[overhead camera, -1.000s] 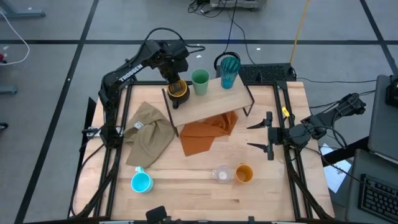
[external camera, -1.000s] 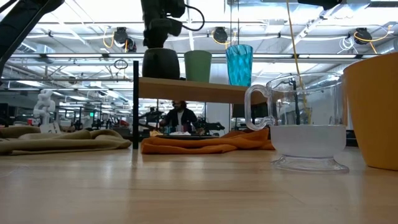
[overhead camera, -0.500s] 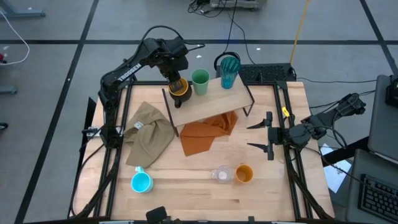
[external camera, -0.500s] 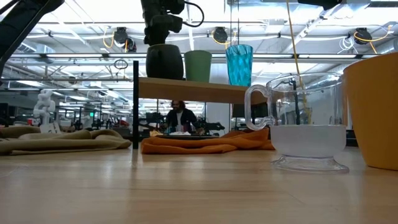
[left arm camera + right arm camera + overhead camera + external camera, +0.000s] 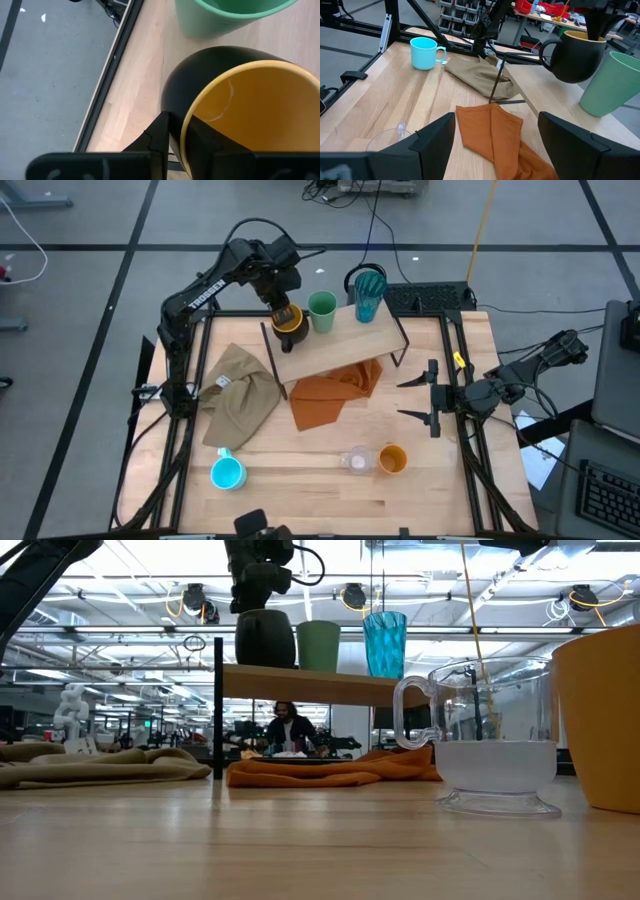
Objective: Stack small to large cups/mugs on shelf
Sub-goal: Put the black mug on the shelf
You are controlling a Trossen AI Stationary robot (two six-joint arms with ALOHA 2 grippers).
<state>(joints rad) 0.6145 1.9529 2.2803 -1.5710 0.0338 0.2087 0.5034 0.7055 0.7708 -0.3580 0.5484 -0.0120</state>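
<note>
Left gripper (image 5: 284, 312) is pinched on the rim of the black mug (image 5: 288, 323), one finger inside the yellow-orange bowl and one outside the wall, as the left wrist view shows. The mug is at the upper left of the high view, at the left end of the shelf (image 5: 345, 341), just beside the green cup (image 5: 322, 311); the low view does not show clearly whether its base rests on the board.

Handling, by judgement: the mug looks like rigid glazed ware, fairly heavy, smooth and liable to slip or chip. A rim pinch opposite the handle appears adequate; the handle itself is the alternative hold.

Appearance: rounded black body, yellow-orange interior, loop handle.

Right gripper (image 5: 432, 398) waits spread apart at the right edge of the table.
</note>
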